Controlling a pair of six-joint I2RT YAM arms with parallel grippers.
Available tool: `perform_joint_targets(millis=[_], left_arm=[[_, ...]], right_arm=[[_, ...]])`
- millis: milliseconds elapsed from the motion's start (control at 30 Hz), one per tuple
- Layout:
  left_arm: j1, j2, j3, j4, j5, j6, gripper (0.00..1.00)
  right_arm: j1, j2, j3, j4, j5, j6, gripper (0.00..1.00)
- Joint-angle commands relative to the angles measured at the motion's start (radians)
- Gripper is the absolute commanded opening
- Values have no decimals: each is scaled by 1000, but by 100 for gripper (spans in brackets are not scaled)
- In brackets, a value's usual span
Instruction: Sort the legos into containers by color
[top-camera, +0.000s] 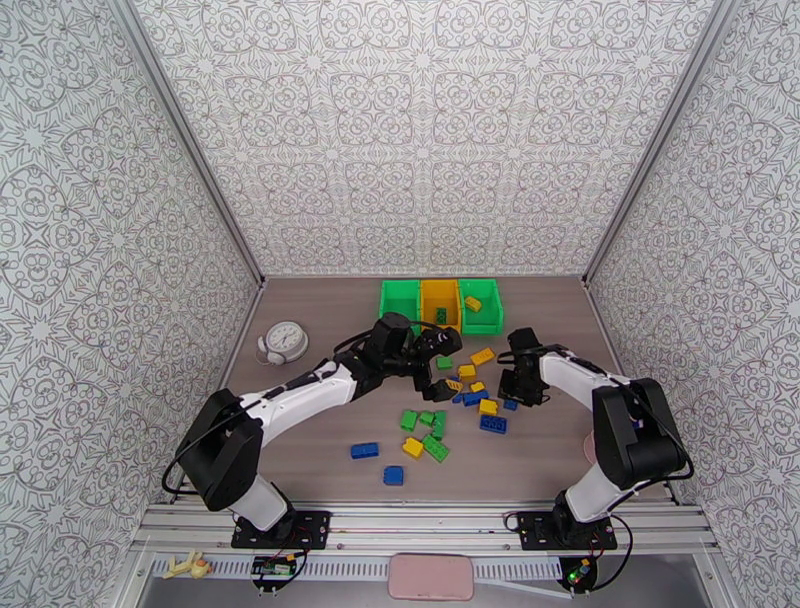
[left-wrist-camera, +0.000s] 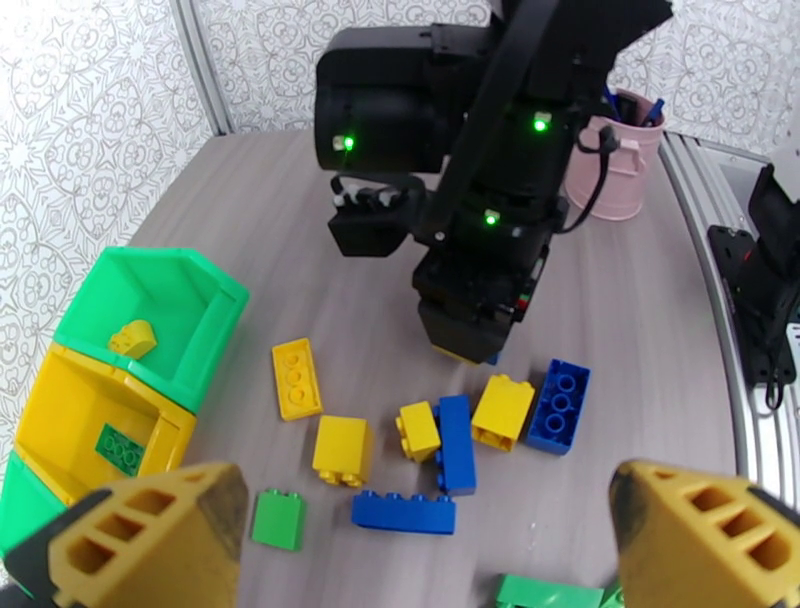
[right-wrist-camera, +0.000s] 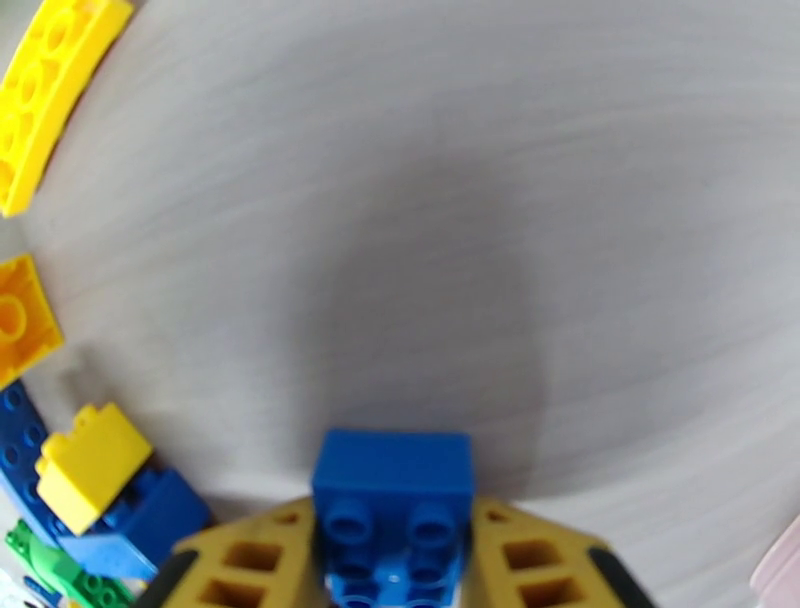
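Legos (top-camera: 462, 395): blue, green and yellow bricks loose on the surface (top-camera: 330, 302), most of them lying between the two hands.
Right hand (right-wrist-camera: 395, 555): clamped on a blue brick (right-wrist-camera: 392, 480), studs facing the wrist camera, and the brick pokes out past the fingertips.
Under the right hand: bare surface with a dark shadow. Yellow and blue bricks sit off to its left.
Left hand (left-wrist-camera: 430, 540): fingers (left-wrist-camera: 150, 540) spread wide with nothing between them, hovering over the pile.
Just ahead of the left hand: a long blue brick (left-wrist-camera: 403, 512), yellow cubes and a small green one.
Containers (top-camera: 440, 300): three bins in a touching row, green, yellow, green, beyond both hands.
In the bins: a yellow piece (left-wrist-camera: 131, 340) lies in a green bin (left-wrist-camera: 205, 300), and a green brick (left-wrist-camera: 125, 450) in the yellow bin (left-wrist-camera: 60, 400).
Pink cup (left-wrist-camera: 625, 150): behind the right arm, seen from the left hand.
Clock (top-camera: 285, 342): well off to the left hand's outer side.
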Motion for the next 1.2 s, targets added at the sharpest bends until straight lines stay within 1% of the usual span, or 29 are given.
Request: perform_joint_targets(millis=[0,133,267,500,667,900,1167], left_arm=[[-7,-29,-20,36,-18,-24,100],[4,-42,-38,67,-31,-61,100],[16,-69,-59,66,-50,-69,100],[63,-212,-178,54,-148,-165,100],[72,-325,-252,-15,-216,-183,100],[78,-443,-325,-37,-368,-277,100],[90,-506,-366,-48,-421,-333,100]], right_arm=[[-8,-44,5,5,6,-18,34],[-8,-89,16,60,-65,-86,34],[1,-118,53,122,-133,-150,33],[85,-73,210,216,-152,-269,33],[155,37,366,294,-184,-312,30],[238,226,620,333,-197,-318,29],[292,419,847,397,-184,-298,29]])
